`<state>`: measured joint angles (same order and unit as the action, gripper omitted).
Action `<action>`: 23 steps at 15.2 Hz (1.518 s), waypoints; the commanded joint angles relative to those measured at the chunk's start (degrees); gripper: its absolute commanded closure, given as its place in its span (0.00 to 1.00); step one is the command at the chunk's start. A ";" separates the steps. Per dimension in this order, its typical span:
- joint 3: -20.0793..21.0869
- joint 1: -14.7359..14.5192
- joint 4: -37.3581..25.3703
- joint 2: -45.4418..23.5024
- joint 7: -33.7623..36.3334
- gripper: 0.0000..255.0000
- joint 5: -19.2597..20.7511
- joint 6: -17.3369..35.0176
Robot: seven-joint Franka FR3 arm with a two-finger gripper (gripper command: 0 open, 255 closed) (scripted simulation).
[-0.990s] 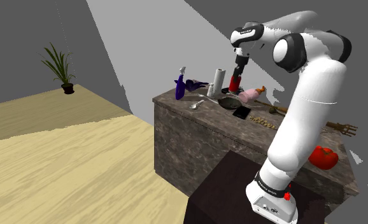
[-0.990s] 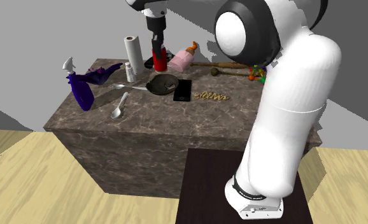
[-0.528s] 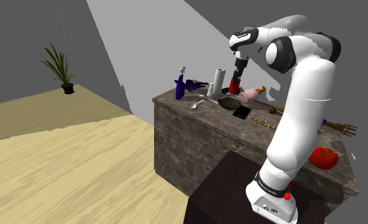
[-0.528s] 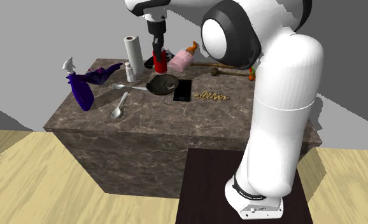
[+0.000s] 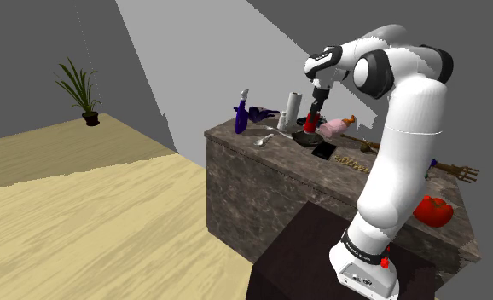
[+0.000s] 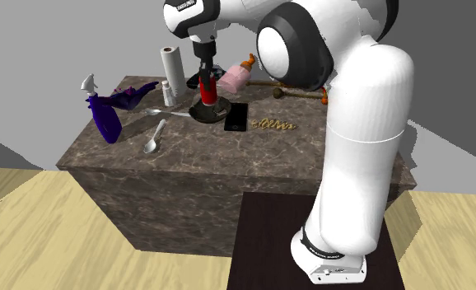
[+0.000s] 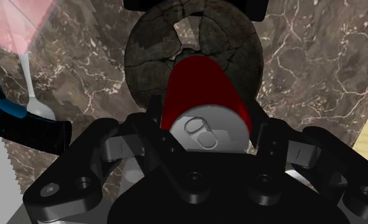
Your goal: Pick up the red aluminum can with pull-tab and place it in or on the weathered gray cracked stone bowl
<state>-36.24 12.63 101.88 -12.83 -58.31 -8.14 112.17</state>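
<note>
Dark brown, almost black, the stand (image 6: 265,247) is nearest me, well short of the cracked grey stone bowl (image 6: 217,114). The white arm (image 6: 364,140) rises from it and bends over a counter (image 6: 146,177) of dark veined marble. Seen from the shoulder view, a round red thing (image 5: 432,210) lies on the counter close by the arm, well apart from the bowl.

Short of the bowl, toward the second exterior view's left, lies a pale spoon (image 6: 155,137). A purple spray bottle (image 6: 106,115) stands farther out that way. A black phone (image 6: 236,116) lies flat just beside the bowl, and a small gold chain (image 6: 273,124) lies on the phone's far side from it.

Right over the bowl hangs the black gripper (image 6: 206,76), pointing down. Its fingers (image 7: 156,118) are closed against both sides of the red can (image 6: 207,91), which stands upright. The wrist view shows the can's grey top with its pull-tab. The can's lower end sits within the bowl's rim, over the middle. I cannot tell whether its base touches the stone.

Just beyond the bowl stands a white paper roll (image 6: 173,70). A pink bottle (image 6: 235,78) lies beyond the bowl too, toward the second exterior view's right. A potted plant (image 5: 81,89) stands on the floor by the grey wall, far past the bowl.
</note>
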 commanded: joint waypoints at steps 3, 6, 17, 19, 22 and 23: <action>0.25 0.17 1.71 -1.12 -0.49 1.00 -0.83 2.65; 0.33 0.22 2.27 -1.42 -0.64 1.00 -1.06 3.45; 0.33 0.22 2.28 -1.41 -0.64 0.00 -1.06 3.46; 0.17 0.12 1.05 -0.78 -0.32 0.00 -0.57 1.73; -0.16 -0.02 -2.83 0.56 0.40 0.00 0.48 -3.20; -0.16 -0.02 -2.83 0.56 0.40 0.00 0.48 -3.20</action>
<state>-36.37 12.70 99.71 -12.55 -58.14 -7.88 109.89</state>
